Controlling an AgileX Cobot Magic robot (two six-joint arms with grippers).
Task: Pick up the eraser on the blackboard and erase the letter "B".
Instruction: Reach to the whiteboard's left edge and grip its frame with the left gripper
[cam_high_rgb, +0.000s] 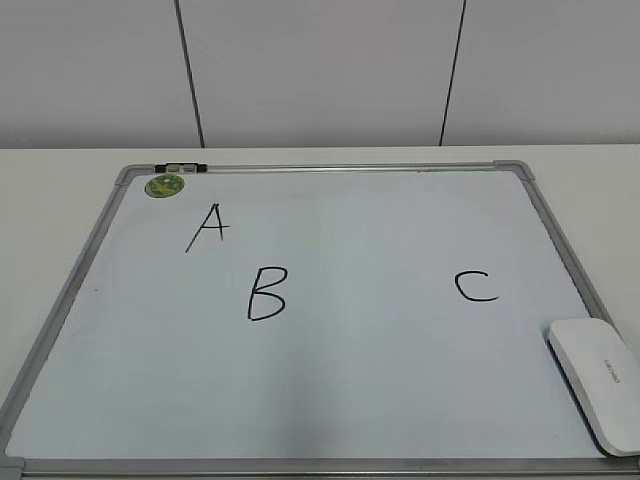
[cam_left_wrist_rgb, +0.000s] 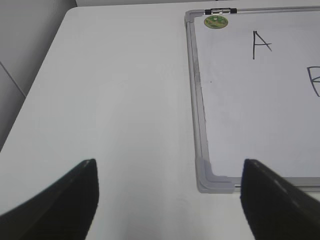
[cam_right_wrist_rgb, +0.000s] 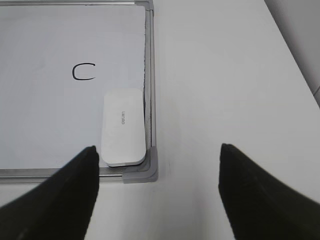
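The blackboard (cam_high_rgb: 330, 370) is a white dry-erase board with a silver-grey frame, lying flat on the table. The letter "B" (cam_high_rgb: 267, 294) is drawn in black left of its middle, below an "A" (cam_high_rgb: 208, 227); a "C" (cam_high_rgb: 476, 286) is to the right. The white eraser (cam_high_rgb: 600, 382) lies in the board's near right corner, also in the right wrist view (cam_right_wrist_rgb: 123, 127). My right gripper (cam_right_wrist_rgb: 157, 192) is open and empty, hovering over the table just near of that corner. My left gripper (cam_left_wrist_rgb: 170, 197) is open and empty beside the board's near left corner (cam_left_wrist_rgb: 212, 177). Neither gripper shows in the exterior view.
A small round green magnet (cam_high_rgb: 165, 185) sits in the board's far left corner, next to a black-and-silver clip (cam_high_rgb: 182, 168) on the frame. White table (cam_left_wrist_rgb: 110, 100) surrounds the board. A pale panelled wall (cam_high_rgb: 320, 70) stands behind.
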